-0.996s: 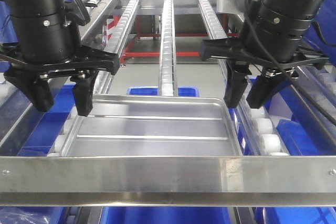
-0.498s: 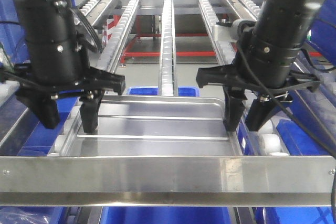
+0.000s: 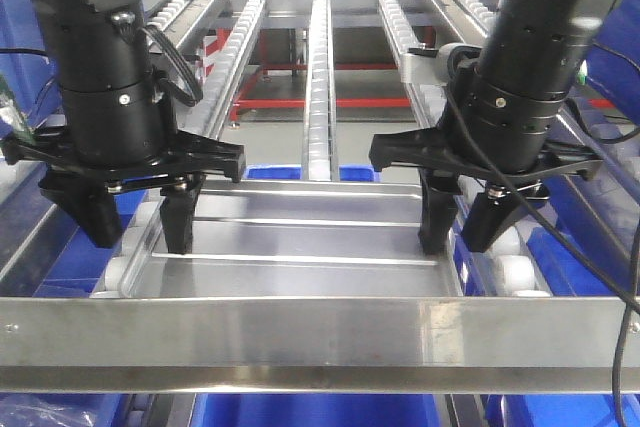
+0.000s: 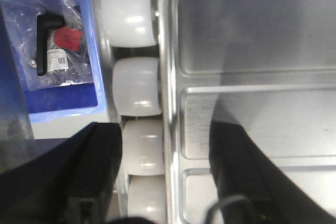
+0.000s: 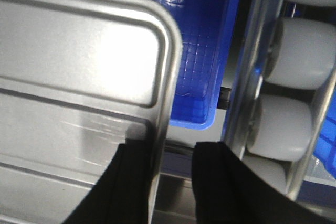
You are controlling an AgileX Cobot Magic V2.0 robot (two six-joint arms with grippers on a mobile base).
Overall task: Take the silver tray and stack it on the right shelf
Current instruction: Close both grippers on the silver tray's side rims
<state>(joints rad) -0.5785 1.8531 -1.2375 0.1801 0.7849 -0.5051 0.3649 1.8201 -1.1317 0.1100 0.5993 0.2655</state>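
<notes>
At your far left, the left wrist view shows a blue bin (image 4: 63, 103) holding a clear bag (image 4: 52, 35) with a black part and a red label inside. Your left hand (image 3: 137, 222) is spread wide open across the left rim of the silver tray (image 3: 300, 242). Its outer finger (image 4: 63, 182) hangs outside the row of white rollers (image 4: 135, 85). Its inner finger (image 4: 247, 187) reaches down over the tray floor, and a strip of bare metal shows between it and the rim. Nothing is gripped.

The tray lies flat on the roller rails, low in the front view and just behind the steel crossbar (image 3: 320, 332) in the foreground. Its far edge sits near the close end of the middle roller rail (image 3: 318, 77).

Your right hand (image 3: 462, 227) is also open, straddling the tray's right rim a little way in from the far right corner. The inner finger (image 5: 131, 187) sits over the tray floor, hard up beside the rim; you cannot tell from these views whether it touches. The outer finger (image 5: 220, 182) stands outside the rim with a dark gap between. Past the corner a lower blue bin (image 5: 202, 35) shows beneath the rails. To its right run the right-hand white rollers (image 5: 299, 56).
</notes>
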